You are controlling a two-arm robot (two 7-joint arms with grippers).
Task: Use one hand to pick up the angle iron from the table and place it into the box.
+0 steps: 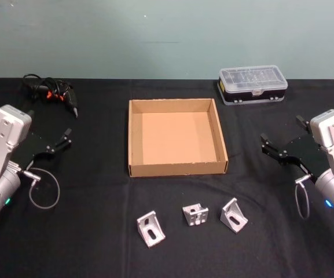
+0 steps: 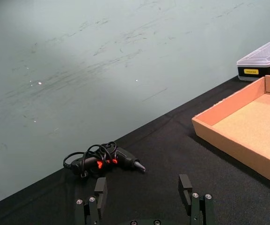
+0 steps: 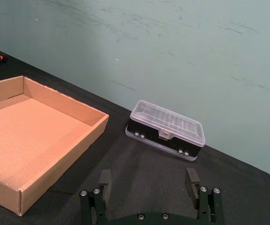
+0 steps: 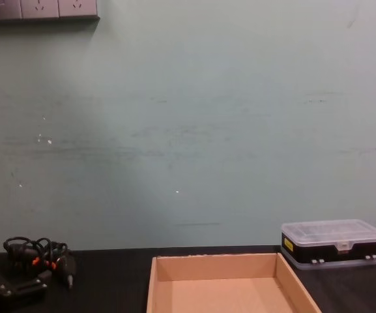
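Reference: I lay the clock face flat on the worktop [image 1: 97, 197], centred on the box [image 1: 178, 168], with 12 o'clock toward the wall [image 4: 194, 130].
Box: a shallow tan cardboard tray with low walls. It sits flat mid-worktop, and I see a bare cardboard floor.
Left bracket [image 1: 150, 228]: a silver angle piece on the worktop at 7 o'clock from the box, outside it and not touching its near wall.
Middle bracket [image 1: 195, 214]: on the worktop at 6 o'clock. It is the closest of the three to the box and touches neither neighbour.
Right bracket [image 1: 234, 215]: on the worktop at 5 o'clock, just beside the middle bracket with a gap between them.
Left hand [image 2: 142, 186]: at 9 o'clock, well apart from the box. It is released, with the fingers spread wide and nothing between them. I see no contact with any bracket.
Right hand [image 3: 148, 179]: at 3 o'clock, well apart from the box. It is released, with the fingers spread wide and nothing between them.
Plastic case [image 1: 253, 84]: a black body with a clear lid, closed. It sits at 2 o'clock near the far edge of the worktop, not touching the box.
Black tool [image 1: 51, 91]: at 10 o'clock near the far edge, with its cable bundled against it and orange marks showing.
Sockets [image 4: 41, 8]: a row on the wall, high at 11 o'clock in the chest view.
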